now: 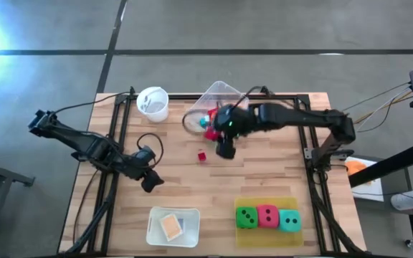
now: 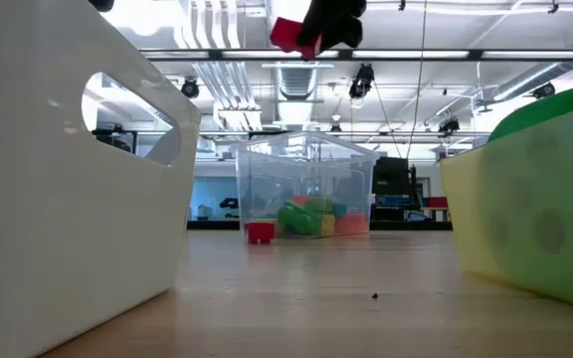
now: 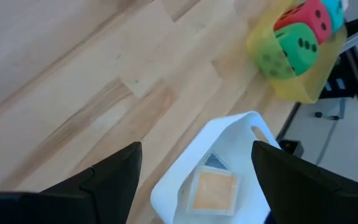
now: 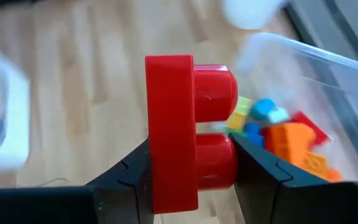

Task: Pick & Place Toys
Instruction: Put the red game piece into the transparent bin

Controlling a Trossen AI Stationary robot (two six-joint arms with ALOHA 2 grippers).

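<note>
Tub (image 1: 221, 97): back centre, blocks (image 2: 311, 217) inside
Cup (image 1: 153, 102): left of tub
Dice (image 1: 267, 216): front right — in tray (image 1: 244, 236)

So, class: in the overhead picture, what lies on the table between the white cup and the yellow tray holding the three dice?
In the high view, one small red block lies between the white cup and the yellow tray; otherwise bare wood.
</note>
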